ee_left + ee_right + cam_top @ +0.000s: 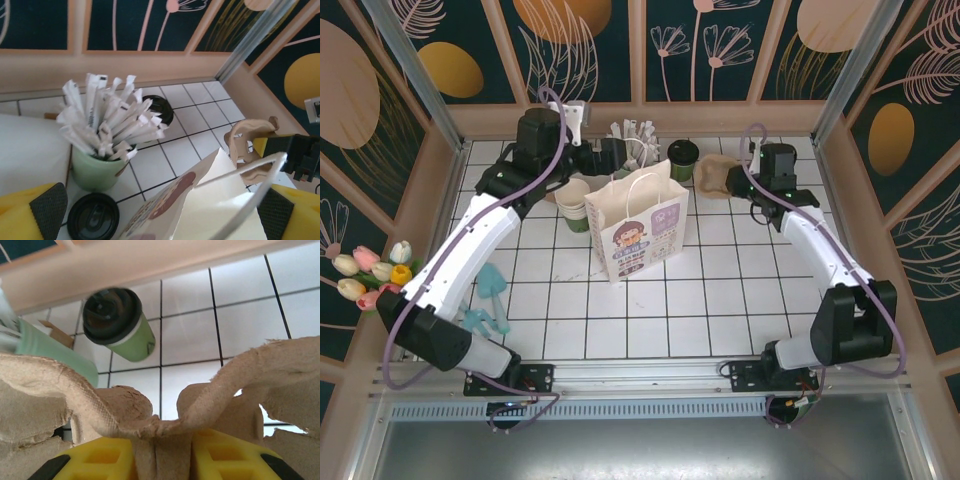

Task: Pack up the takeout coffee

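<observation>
wrist views: right gripper (160,459) pinches brown moulded-pulp carrier (210,390), small dark green lidded paper cup (118,324) ahead; left gripper (161,209) released | top: both arms (470,235) (815,245) outstretched, grip itself unclear

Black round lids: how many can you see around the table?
2. One black lid tops the dark green paper cup behind the pale green cup of white-wrapped sticks; the other lid lies in front of that cup. The white paper bag may hide more.

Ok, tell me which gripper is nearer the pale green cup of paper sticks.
Left. The left gripper hangs open right beside the stick cup; the right gripper is past the takeout coffee, clamped on the cardboard carrier.
</observation>
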